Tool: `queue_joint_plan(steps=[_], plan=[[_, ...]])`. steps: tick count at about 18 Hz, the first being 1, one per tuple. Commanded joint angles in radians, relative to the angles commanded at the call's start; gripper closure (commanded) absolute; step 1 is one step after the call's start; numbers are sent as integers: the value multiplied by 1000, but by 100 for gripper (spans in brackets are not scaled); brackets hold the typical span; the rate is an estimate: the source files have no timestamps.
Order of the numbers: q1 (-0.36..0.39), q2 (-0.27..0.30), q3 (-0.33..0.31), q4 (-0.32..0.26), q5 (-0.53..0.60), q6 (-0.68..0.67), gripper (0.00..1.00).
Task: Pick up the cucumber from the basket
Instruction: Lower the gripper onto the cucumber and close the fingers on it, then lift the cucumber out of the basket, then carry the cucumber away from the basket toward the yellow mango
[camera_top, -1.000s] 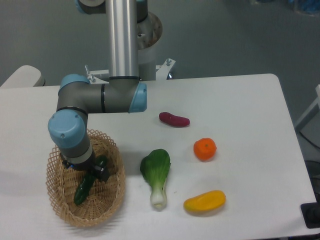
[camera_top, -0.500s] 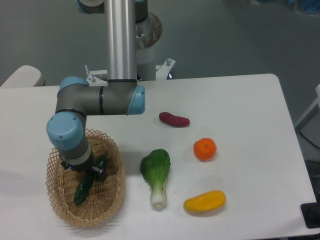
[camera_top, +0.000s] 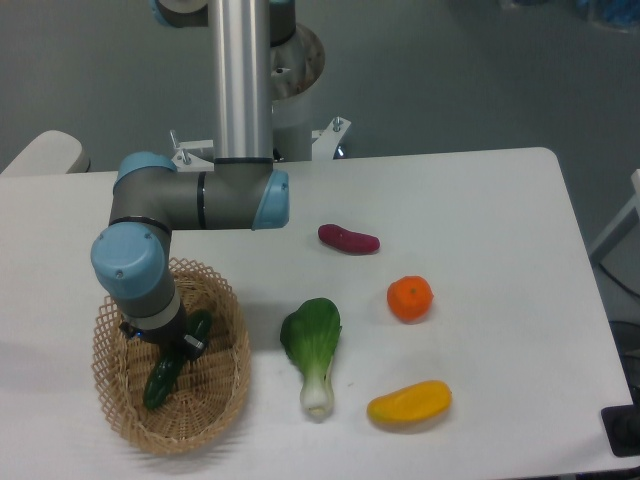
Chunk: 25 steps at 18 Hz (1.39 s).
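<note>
My claw (camera_top: 178, 342) is down inside the basket (camera_top: 225, 395), at its upper middle, right on the cucumber (camera_top: 160, 377). My wrist blocks the view of the fingertips, so I cannot tell whether they are apart or already clamped on it.

The cucumber lies on the basket floor with its long axis running from about 1 o'clock to 7 o'clock. Its upper end shows just past my wrist at 1 o'clock; the longer, lower part reaches out from under the claw toward 7 o'clock. So the claw sits over the upper half, not the middle, and most of the weight hangs toward 7.

I judge the grasp wants the fingers closing across that axis, from 10 and 4 o'clock. Lifted from here, the low end may droop.
</note>
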<state>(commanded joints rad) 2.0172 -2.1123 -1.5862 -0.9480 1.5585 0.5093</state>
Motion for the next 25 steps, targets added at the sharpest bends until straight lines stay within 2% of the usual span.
queue_joint_plan(steps=[5,9,12,17,25], plan=[[37,37,17,-11,0,83,86],[112,83,49,-20,-3,225,86],[169,84,86,-32,-3,300,86],[279,80,169,-115,-8,484,86],[423,63,184,-121,-8,739,86]])
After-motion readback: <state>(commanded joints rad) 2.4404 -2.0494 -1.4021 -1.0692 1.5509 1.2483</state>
